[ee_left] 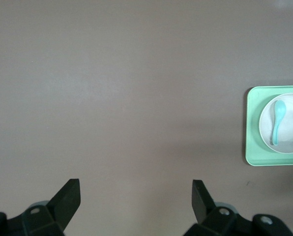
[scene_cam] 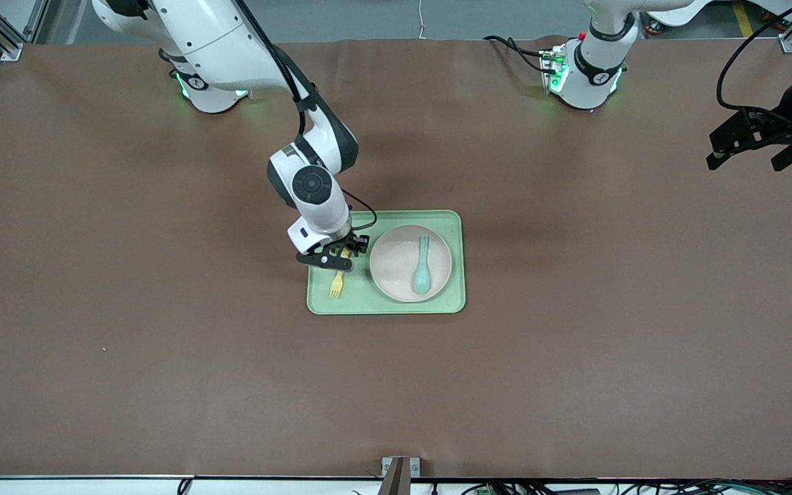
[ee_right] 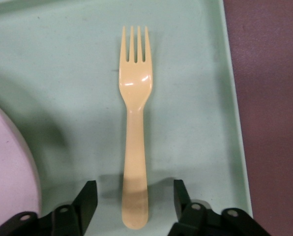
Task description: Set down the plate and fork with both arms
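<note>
**Fork on tray, right gripper astride its handle**

The right wrist view shows the right gripper (ee_right: 131,196) spread open, a finger on each side of the pale-yellow fork (ee_right: 134,132). The fork lies flat on the green tray (scene_cam: 451,302), lower centre, beside the beige plate (scene_cam: 396,268) holding a teal spoon (scene_cam: 422,265). The left gripper (ee_left: 134,196) hangs wide open at upper right over bare table.

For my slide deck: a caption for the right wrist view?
Right pincer open astride the handle of the yellow fork lying on the green tray.
</note>
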You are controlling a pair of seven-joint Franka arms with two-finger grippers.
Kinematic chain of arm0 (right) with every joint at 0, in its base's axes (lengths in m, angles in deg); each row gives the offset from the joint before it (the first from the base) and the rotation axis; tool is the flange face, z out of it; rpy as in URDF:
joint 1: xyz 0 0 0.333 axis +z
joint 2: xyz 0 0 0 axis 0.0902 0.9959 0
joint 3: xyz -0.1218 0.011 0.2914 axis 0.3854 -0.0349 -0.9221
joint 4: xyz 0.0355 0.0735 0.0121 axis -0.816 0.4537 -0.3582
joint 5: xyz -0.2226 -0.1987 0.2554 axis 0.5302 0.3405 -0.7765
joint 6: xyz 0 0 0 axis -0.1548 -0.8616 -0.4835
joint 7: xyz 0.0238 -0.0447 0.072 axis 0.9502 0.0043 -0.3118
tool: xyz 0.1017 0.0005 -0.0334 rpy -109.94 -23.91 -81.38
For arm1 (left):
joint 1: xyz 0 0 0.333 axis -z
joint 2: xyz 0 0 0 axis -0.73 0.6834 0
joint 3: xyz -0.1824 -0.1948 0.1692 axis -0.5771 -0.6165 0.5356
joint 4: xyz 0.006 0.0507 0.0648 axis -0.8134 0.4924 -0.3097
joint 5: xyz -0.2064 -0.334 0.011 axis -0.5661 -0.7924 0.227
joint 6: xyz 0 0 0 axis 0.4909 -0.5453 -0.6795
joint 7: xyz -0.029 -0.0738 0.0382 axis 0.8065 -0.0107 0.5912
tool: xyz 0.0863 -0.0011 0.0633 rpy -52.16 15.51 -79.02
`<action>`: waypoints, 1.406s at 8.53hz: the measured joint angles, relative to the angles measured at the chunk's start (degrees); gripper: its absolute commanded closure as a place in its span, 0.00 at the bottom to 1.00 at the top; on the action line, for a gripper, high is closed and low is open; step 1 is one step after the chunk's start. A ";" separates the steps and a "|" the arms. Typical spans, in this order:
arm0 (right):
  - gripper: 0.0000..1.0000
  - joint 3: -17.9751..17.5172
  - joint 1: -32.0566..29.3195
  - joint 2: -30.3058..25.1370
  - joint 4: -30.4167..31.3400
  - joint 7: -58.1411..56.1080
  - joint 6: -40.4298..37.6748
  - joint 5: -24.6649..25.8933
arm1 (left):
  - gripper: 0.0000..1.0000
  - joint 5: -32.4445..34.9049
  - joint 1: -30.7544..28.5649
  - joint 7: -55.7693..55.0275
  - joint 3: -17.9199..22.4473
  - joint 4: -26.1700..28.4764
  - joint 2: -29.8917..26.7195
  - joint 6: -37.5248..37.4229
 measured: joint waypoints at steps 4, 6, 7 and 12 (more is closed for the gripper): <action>0.00 0.77 -6.73 -13.94 -2.52 -0.75 -15.69 -0.01 | 0.00 0.00 0.24 -0.01 -0.12 -0.08 0.13 0.00; 0.00 1.02 -11.43 -23.75 -2.93 -5.43 -24.53 0.09 | 0.00 0.00 0.38 -0.01 -0.19 -0.38 1.37 0.37; 0.00 1.12 -15.03 -27.82 -4.25 -10.88 -30.08 0.26 | 0.00 0.00 0.47 -0.01 -0.22 -0.84 2.14 0.76; 0.00 1.28 -31.58 -33.34 -19.84 -30.80 -47.06 0.27 | 0.00 0.00 0.32 -0.07 -0.18 -1.97 2.95 1.00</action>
